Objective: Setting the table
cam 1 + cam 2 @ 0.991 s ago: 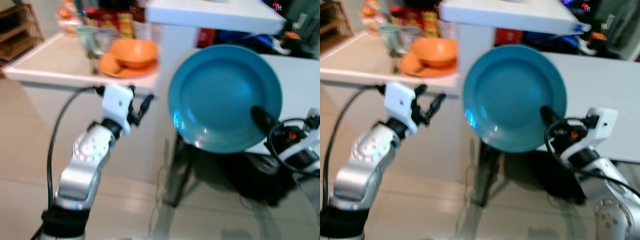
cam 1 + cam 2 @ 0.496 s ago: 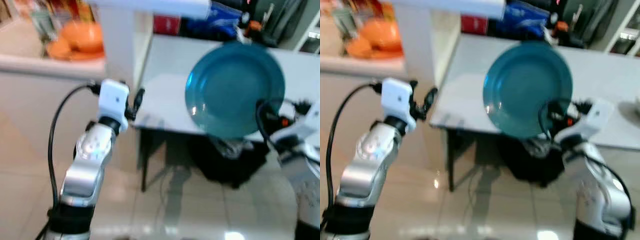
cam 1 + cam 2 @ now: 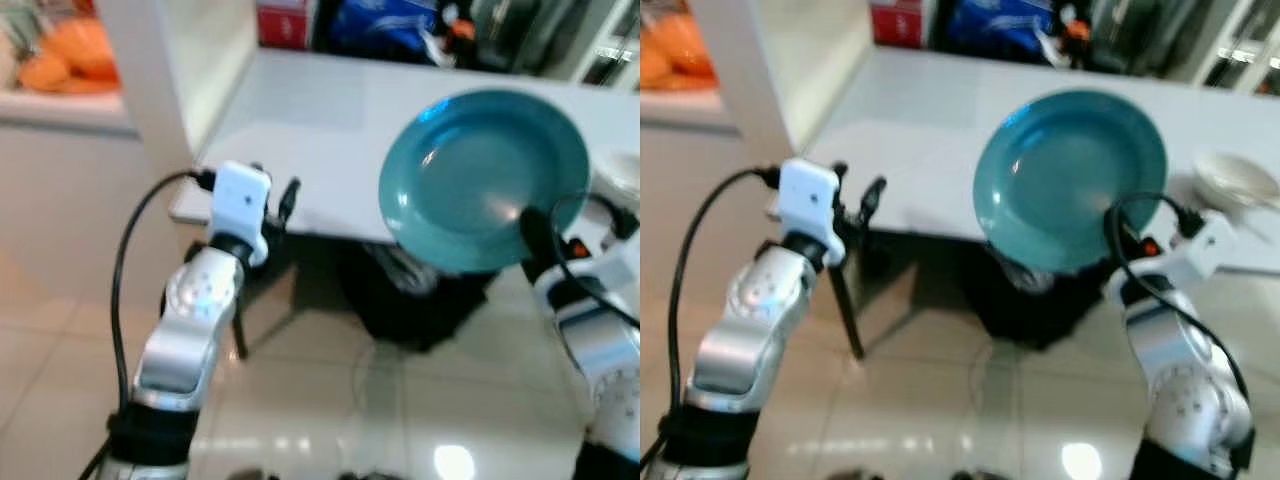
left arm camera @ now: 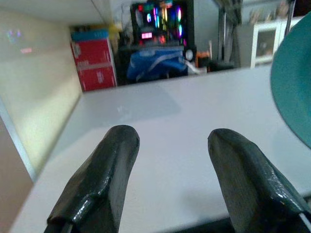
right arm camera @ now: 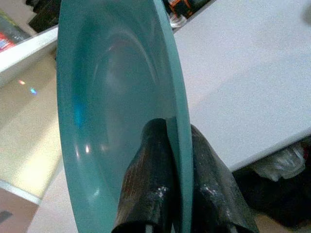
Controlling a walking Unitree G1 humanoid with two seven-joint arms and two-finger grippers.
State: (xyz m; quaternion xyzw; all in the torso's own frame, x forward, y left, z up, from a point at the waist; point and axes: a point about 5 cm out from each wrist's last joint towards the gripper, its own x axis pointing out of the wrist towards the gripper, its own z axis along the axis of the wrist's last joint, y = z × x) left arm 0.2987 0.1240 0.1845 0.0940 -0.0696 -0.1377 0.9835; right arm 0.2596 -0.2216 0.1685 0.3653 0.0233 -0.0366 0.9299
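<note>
Your head views are swinging onto the white rectangular table (image 3: 300, 120), the right gripper (image 5: 181, 160) is pinching the round teal plate (image 3: 1070, 180) upright above it, and the left gripper (image 4: 170, 179) is hovering spread, empty.

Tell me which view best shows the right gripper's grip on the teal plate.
The right wrist view: the right gripper pinches the teal plate at its rim, one finger on each face. The eye views show the plate's whole face tilted up above the white table; the left wrist view catches just its edge.
</note>
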